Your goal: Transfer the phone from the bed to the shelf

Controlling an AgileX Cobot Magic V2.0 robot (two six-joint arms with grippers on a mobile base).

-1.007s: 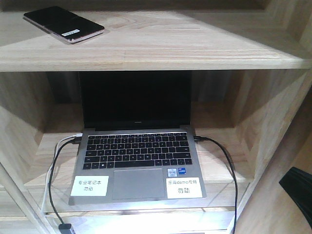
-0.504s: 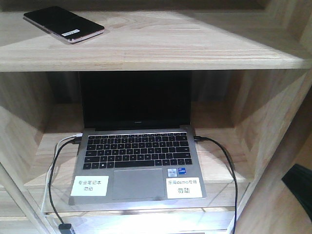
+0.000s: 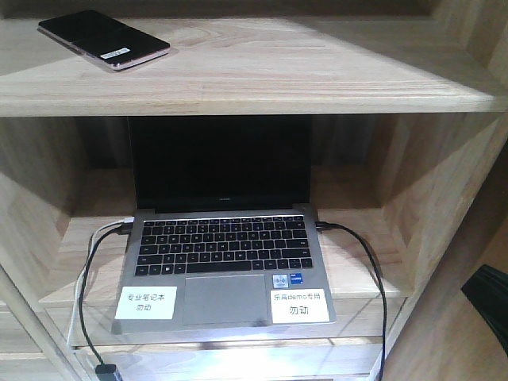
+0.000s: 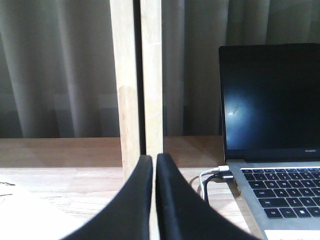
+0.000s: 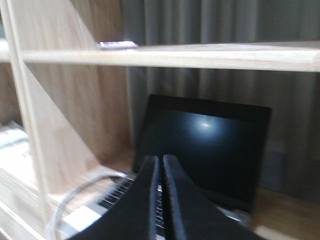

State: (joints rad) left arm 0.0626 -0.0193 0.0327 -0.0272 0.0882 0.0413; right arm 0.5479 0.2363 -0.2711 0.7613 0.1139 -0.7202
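The phone (image 3: 104, 40), black-screened with a pinkish edge, lies flat on the upper plank of the pale wooden shelf (image 3: 302, 71), at its left end. In the right wrist view the phone (image 5: 117, 45) shows edge-on as a thin sliver on that same plank (image 5: 210, 56). My left gripper (image 4: 154, 165) is shut with nothing between its black fingers, low in front of a shelf post (image 4: 137, 85). My right gripper (image 5: 161, 165) is also shut and empty, below the plank and facing the laptop. A dark part of the right arm (image 3: 488, 298) shows at the front view's right edge. The bed is out of view.
An open grey laptop (image 3: 226, 262) with a black screen fills the lower compartment, with cables (image 3: 91, 262) plugged into both sides and two white labels on its palm rest. Wooden side walls (image 3: 444, 198) close in the compartment. Grey curtains (image 4: 55, 70) hang behind the shelf.
The dark arm part at the front view's right edge has moved slightly further right. Phone and laptop have not moved.
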